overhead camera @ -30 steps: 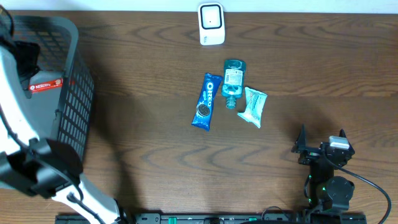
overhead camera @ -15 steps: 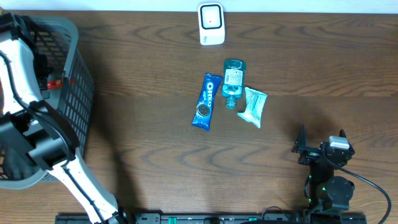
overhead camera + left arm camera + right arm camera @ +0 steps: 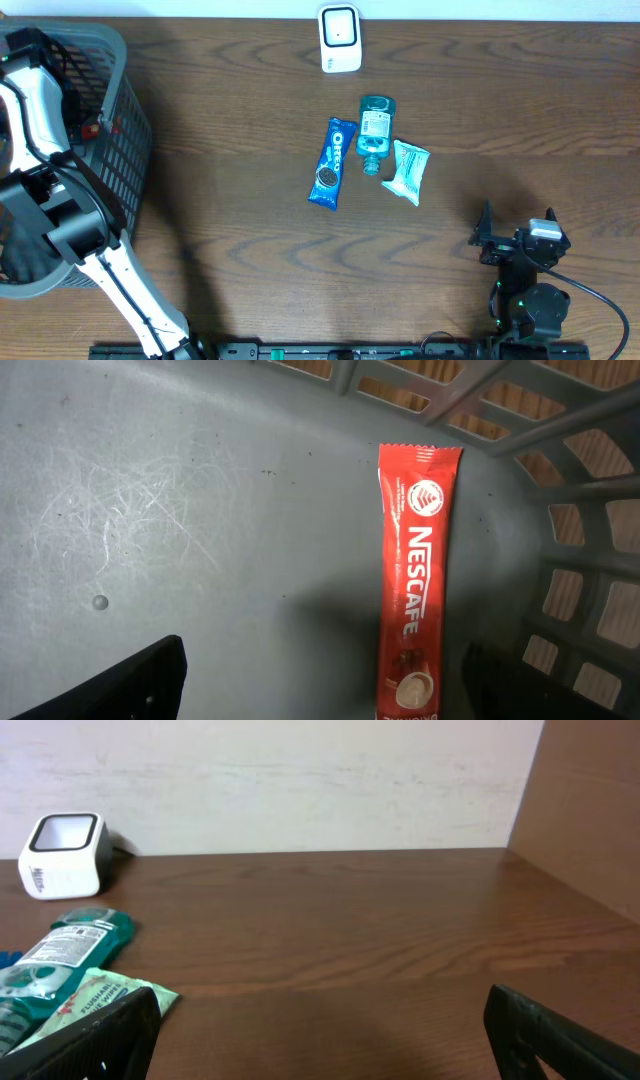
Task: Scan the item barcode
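Centrally, Oreo pack (image 3: pixel 333 163), bottle (image 3: pixel 375 133), sachet (image 3: pixel 408 171) together near scanner (image 3: pixel 340 38)

Even soft light, sharp, faint shadows

1. A dark wood-grain table (image 3: pixel 240 200) carries everything.
2. A grey plastic basket (image 3: pixel 125 160) stands at its left end.
3. A white barcode scanner (image 3: pixel 340 38) sits at the far edge.
4. Mid-table, an Oreo packet (image 3: pixel 333 163), a teal mouthwash bottle (image 3: pixel 375 130) and a white-green pouch (image 3: pixel 408 171) lie flat, side by side.

1 scanner (image 3: pixel 340 38), 1 basket (image 3: pixel 127 165), 1 bottle (image 3: pixel 375 130), 3 packets (image 3: pixel 332 163) (image 3: pixel 408 171) (image 3: pixel 412 575)
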You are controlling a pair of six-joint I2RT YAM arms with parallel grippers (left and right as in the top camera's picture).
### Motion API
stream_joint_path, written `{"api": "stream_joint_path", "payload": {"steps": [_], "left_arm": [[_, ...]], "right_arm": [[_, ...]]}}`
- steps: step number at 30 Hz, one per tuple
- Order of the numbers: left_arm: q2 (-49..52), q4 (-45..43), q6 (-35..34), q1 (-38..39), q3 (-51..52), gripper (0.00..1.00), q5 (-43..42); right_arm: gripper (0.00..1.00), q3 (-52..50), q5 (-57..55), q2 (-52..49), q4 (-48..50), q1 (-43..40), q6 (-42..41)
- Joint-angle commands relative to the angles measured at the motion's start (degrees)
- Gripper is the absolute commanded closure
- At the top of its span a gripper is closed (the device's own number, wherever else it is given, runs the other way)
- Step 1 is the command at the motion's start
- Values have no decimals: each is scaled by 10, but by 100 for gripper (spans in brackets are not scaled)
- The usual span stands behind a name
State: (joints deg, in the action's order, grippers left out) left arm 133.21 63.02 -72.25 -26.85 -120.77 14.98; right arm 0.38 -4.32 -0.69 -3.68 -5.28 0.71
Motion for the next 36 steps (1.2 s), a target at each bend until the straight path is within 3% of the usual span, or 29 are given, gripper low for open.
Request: {"api": "stream_joint_path", "payload": {"steps": [1,4,5,9,19,36], "left_arm": [[41,2,-7,1,0,12,12],[41,13,1,1,1,36,12],[41,22,-7,1,1,37,12],[41,71,-74,-2,1,35,12],[38,100,-102,-9,3,18,12],[38,4,-105,-30,91,14,12]], "right_arm": [[1,-1,-1,3,-2,6,6],[1,-1,-1,3,-2,5,6],[1,-1,-1,3,-2,6,6],[1,-1,-1,3,-2,6,6],[1,-1,-1,3,-2,6,6],[1,-1,-1,3,-2,6,6]]}}
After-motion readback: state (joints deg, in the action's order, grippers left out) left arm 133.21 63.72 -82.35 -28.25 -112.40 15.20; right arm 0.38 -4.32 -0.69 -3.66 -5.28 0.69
